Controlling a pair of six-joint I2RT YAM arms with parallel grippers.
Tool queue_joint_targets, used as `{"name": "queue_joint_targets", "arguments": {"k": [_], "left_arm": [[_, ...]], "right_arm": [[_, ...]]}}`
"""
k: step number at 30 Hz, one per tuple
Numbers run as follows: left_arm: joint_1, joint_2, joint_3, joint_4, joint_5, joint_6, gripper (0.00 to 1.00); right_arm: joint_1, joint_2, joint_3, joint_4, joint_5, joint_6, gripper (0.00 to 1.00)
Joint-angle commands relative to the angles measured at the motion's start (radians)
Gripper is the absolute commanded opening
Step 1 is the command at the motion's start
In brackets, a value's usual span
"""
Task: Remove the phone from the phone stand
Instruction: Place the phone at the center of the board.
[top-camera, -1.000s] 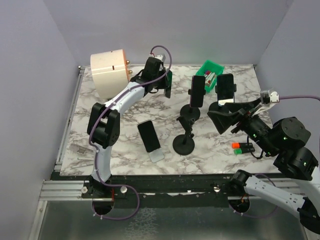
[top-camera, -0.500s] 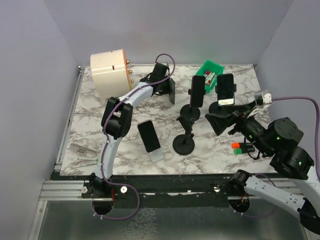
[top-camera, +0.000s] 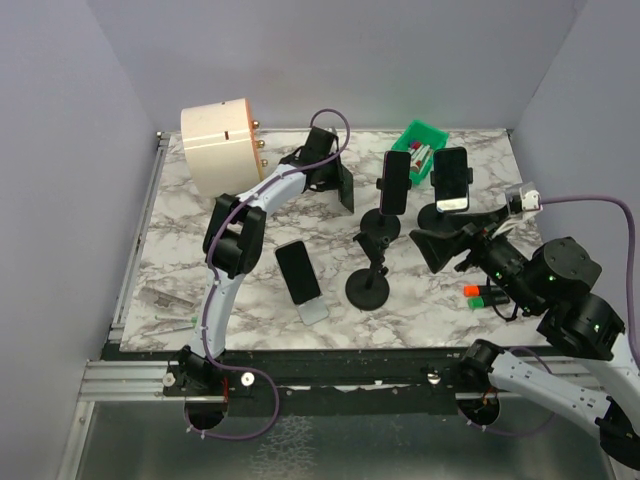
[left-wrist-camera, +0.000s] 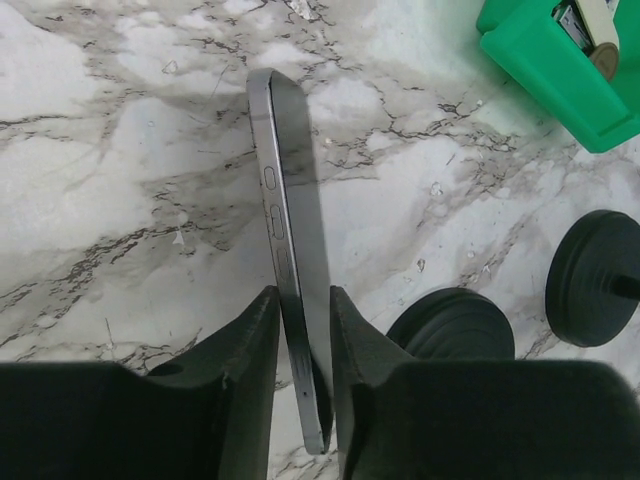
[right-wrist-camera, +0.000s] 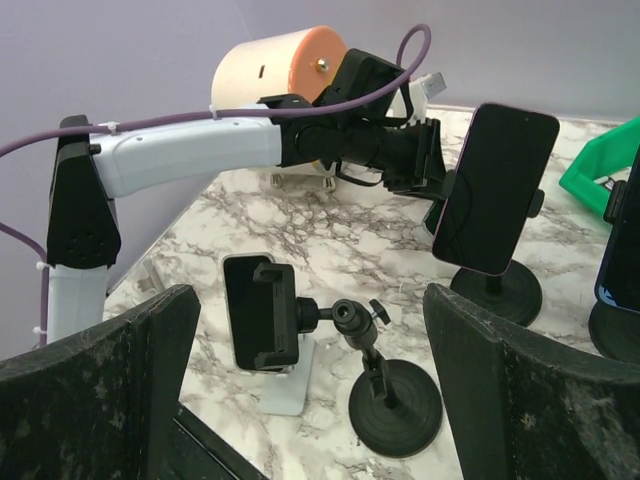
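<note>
My left gripper (top-camera: 340, 183) is opening around a dark phone (left-wrist-camera: 288, 180), held edge-on above the marble table at the back, left of the stands. The fingers (left-wrist-camera: 250, 340) are loosening around its lower end. A black round-base stand (top-camera: 368, 288) in the middle has a clamp (right-wrist-camera: 275, 312) that looks empty. Two other black stands hold phones upright: one (top-camera: 395, 182) at centre back, one (top-camera: 452, 178) to its right. My right gripper (top-camera: 440, 242) is open and empty, hovering right of the middle stand, which shows between its fingers (right-wrist-camera: 100, 380).
A further phone (top-camera: 297, 270) leans on a white stand (top-camera: 314, 310) front left. A green bin (top-camera: 424, 140) sits at the back. A peach cylinder (top-camera: 218, 145) stands back left. Orange and green markers (top-camera: 485, 293) lie at the right. Two round stand bases (left-wrist-camera: 450, 325) lie near the held phone.
My left gripper has carried the phone down toward the table, and its elbow has swung right. My right gripper has barely shifted.
</note>
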Motion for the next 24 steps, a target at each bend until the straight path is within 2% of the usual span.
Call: {"name": "queue_joint_targets", "arguments": {"k": [1,14,19,24], "left_arm": [[0.008,0.012,0.009,-0.006,-0.029,0.013,0.31],[0.011,0.001,-0.014,-0.019,-0.072,0.040,0.34],[0.012,-0.119,-0.034,-0.017,-0.123,0.055,0.37],[0.012,-0.329,-0.052,-0.015,-0.191,0.101,0.47]], "right_arm": [[0.008,-0.018,-0.010,-0.038,0.030,-0.009,1.00],[0.008,-0.023,-0.005,-0.052,0.044,-0.012,1.00],[0.007,-0.012,0.006,-0.065,0.068,-0.032,1.00],[0.008,-0.006,0.029,-0.071,0.116,-0.063,1.00]]}}
